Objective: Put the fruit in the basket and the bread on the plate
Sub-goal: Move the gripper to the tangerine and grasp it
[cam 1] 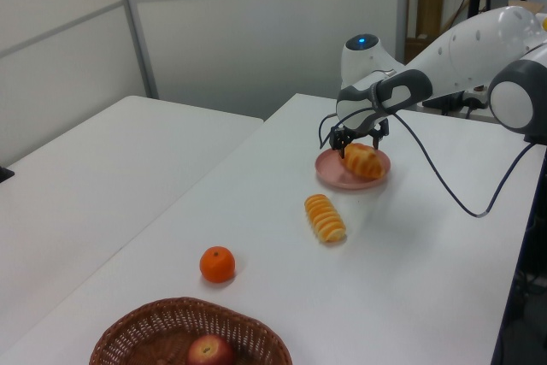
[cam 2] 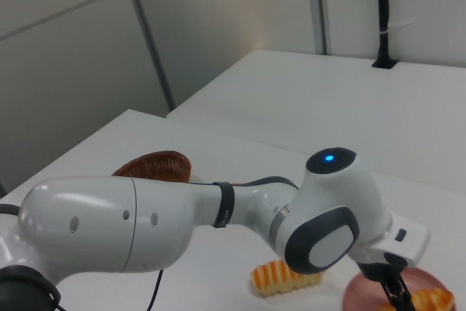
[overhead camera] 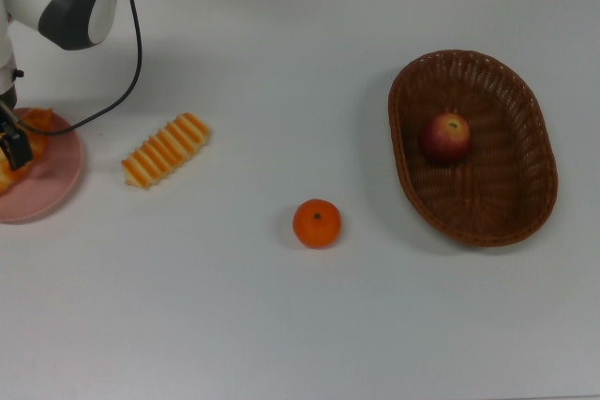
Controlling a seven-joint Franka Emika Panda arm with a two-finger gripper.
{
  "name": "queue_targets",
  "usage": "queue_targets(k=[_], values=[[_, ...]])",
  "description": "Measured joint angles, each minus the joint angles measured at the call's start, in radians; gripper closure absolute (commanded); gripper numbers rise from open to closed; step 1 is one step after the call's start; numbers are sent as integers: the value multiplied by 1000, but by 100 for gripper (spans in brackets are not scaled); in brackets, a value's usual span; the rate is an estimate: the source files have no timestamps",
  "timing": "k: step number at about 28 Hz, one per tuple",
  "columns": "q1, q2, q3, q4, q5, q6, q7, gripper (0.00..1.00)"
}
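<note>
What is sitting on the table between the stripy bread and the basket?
The tangerine sits on the table between the stripy roll and the basket, nearer the top view's bottom edge. Nothing else lies there.
</note>
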Motion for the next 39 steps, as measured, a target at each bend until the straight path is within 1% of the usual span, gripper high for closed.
queue_targets(k=[8,11,13,17,19,20,23,25,27,31,39], values=[[2,-2,1,1,0,0,-23,0],[10,-17,7,6,0,-2,-26,0],[31,-37,11,9,0,-25,-28,0],[129,-95,17,12,4,-122,-25,0],[186,-120,18,13,20,-152,-18,0],[228,-135,19,12,33,-166,-10,0],[314,-153,19,11,52,-180,13,0],[377,-154,19,9,56,-180,41,0],[421,-151,20,7,56,-180,67,0],[490,-135,20,2,57,-180,106,0],[574,-93,19,1,57,-180,119,0]])
